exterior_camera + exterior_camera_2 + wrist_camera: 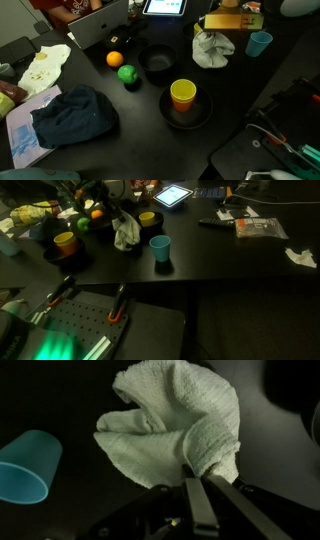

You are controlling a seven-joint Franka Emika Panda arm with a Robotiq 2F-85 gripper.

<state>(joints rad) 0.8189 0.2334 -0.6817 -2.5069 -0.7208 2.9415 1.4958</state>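
Note:
My gripper (pixel 200 478) is shut on a fold of a white towel (pixel 175 420), with both fingers pinched close together on its upper end. In both exterior views the towel (pixel 212 47) (pixel 125 232) stands bunched up off the black table, hanging from the dark gripper (pixel 119 212). A teal cup (pixel 25 465) (pixel 259 43) (pixel 160 247) stands upright beside the towel, apart from it.
A yellow cup (pixel 183 94) sits in a black bowl (pixel 186 114). An empty black bowl (pixel 156 63), an orange (pixel 114 59), a green fruit (pixel 127 73) and a dark blue cloth (pixel 72 115) lie on the table. A tablet (pixel 172 195) lies at the back.

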